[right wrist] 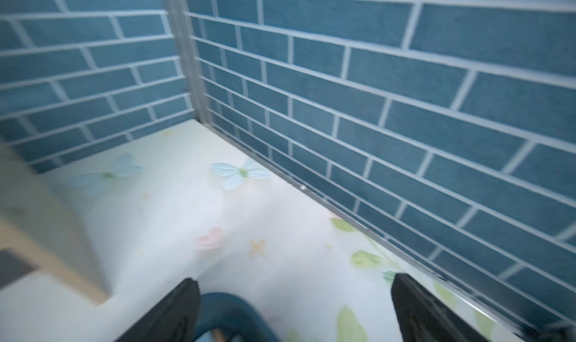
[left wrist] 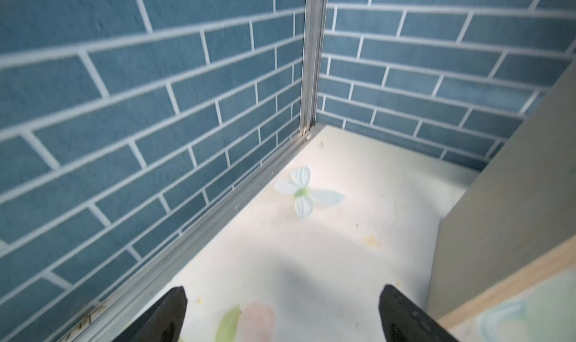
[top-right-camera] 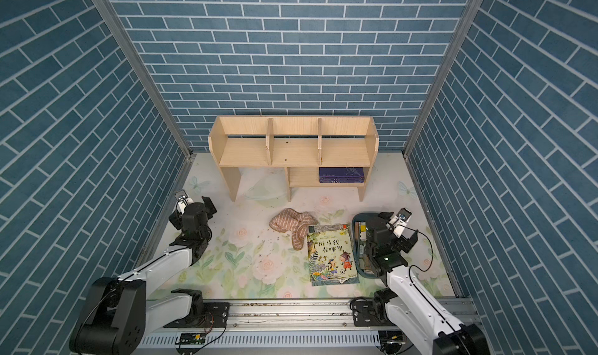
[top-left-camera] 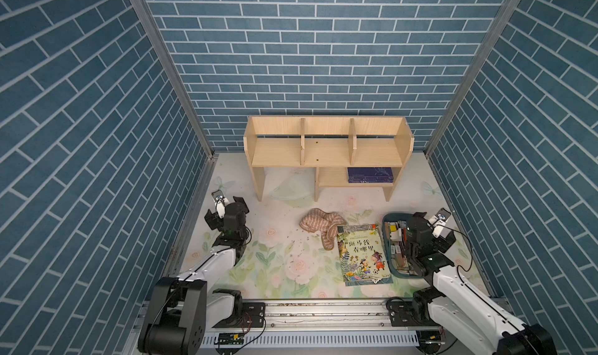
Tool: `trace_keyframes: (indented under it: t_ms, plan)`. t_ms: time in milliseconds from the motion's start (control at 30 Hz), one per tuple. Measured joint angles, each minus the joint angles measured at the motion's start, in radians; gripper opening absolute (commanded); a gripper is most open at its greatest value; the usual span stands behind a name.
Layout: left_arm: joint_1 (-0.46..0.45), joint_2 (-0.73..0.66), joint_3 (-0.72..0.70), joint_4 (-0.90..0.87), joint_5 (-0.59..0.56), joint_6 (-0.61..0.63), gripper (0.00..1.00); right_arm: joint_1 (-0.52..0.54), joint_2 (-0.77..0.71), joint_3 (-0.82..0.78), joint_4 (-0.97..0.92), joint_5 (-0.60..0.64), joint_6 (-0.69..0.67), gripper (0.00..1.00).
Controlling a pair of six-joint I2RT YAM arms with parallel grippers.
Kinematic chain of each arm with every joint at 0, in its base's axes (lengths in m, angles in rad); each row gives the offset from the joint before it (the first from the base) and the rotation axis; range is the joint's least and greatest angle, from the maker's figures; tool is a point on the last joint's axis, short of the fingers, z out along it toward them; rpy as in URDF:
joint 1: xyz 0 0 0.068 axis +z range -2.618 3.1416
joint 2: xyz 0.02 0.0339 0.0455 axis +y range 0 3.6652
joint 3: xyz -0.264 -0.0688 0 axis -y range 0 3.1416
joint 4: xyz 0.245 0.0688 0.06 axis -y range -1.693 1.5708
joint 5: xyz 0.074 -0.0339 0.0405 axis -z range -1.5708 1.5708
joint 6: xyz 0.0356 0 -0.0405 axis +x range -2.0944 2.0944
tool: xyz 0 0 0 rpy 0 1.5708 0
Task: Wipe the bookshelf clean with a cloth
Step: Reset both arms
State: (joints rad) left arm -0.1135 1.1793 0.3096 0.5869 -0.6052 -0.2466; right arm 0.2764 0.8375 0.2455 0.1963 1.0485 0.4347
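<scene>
Fingers (left wrist: 174, 312) of left gripper (left wrist: 283, 293) are standing wide apart over the floral mat (left wrist: 311, 247), gripping nothing; bookshelf (left wrist: 498, 215) leg is showing alongside. Right wrist view, blurry: right gripper (right wrist: 296, 282) is gaping empty too, hovering over what is probably the blue bin (right wrist: 230, 309). In both top views cloth (top-left-camera: 320, 224) is lying crumpled on the mat, in front of the bookshelf, just beside picture book (top-left-camera: 362, 253).
</scene>
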Motion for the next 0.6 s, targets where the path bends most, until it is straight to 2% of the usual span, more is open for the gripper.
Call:
trace_keyframes:
  t_ms: [133,300,467,600]
  plan:
    - [0.001,0.068,-0.048,0.132,0.069,0.019,1.0,-0.109,0.079,-0.116,0.211,-0.124,-0.099,1.0]
    - [0.001,0.133,-0.059,0.282,0.16,0.054,1.0,-0.15,0.177,-0.229,0.591,-0.322,-0.219,1.0]
    - [0.001,0.141,-0.078,0.397,0.206,0.108,1.0,-0.199,0.473,-0.233,1.014,-0.49,-0.284,1.0]
    - [0.002,0.142,-0.095,0.45,0.21,0.135,1.0,-0.205,0.652,-0.144,1.114,-0.673,-0.355,1.0]
